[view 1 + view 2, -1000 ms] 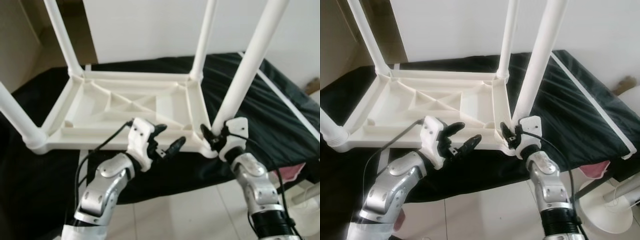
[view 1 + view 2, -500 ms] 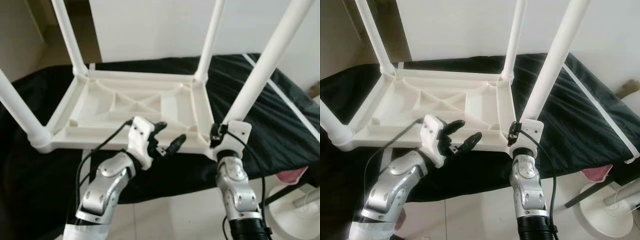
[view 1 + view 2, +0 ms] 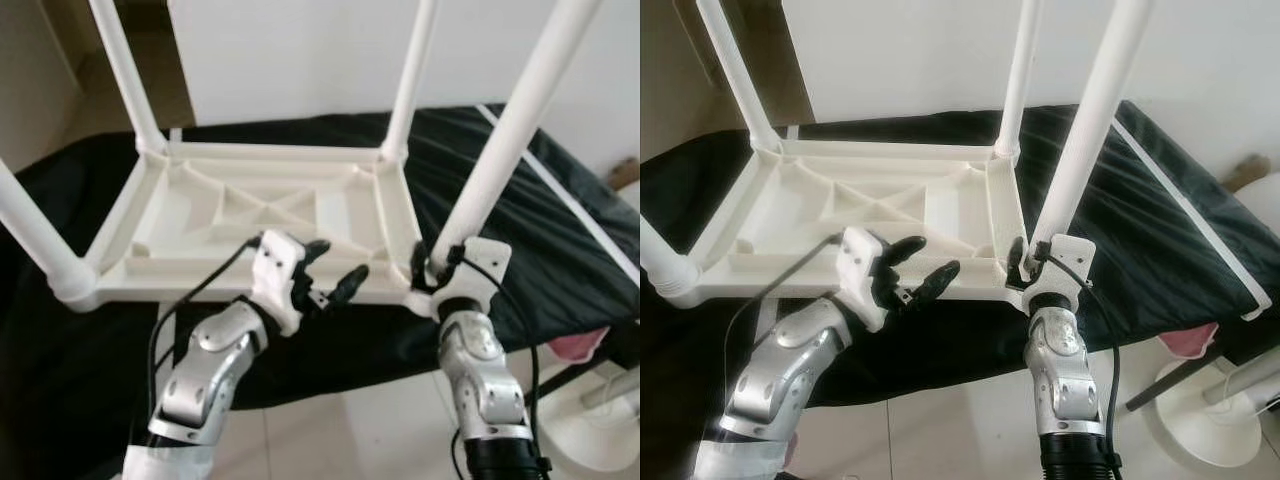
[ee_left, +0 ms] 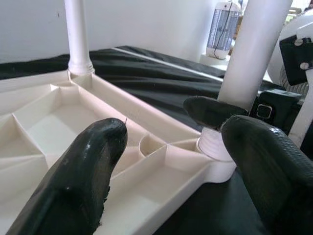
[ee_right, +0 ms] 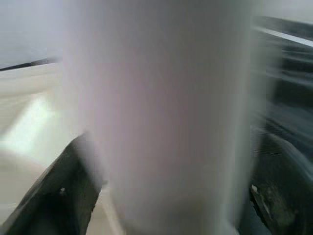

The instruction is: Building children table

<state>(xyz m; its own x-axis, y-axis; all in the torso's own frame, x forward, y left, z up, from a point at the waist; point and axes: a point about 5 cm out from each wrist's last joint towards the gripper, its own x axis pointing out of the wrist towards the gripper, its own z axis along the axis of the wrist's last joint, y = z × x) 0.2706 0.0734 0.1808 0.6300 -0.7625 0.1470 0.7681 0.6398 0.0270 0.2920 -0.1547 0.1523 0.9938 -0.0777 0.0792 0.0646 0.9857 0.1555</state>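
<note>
right gripper (image 3: pixel 1023 262): regripped, jaws clenched around near-right leg (image 3: pixel 1085 140) base
left gripper (image 3: pixel 912 270): jaws released, idle
table (image 3: pixel 790 215): inverted, leg being seated

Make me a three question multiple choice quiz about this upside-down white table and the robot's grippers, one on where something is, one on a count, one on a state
1. Where is the right gripper?
A. At the base of the near right leg
B. On the floor
C. At the far left leg

2. How many legs stand up from the white table?
A. Two
B. Three
C. Four

3. What state is the left gripper in?
A. Shut on a leg
B. Open, holding nothing
C. Shut on the black cloth

Answers:
1. A, the right wrist view has the leg between the fingers, and the head views put that gripper at the near right corner.
2. C, one leg rises from each corner of the upturned frame.
3. B, its fingers are spread apart above the near rim, with nothing between them.
</note>
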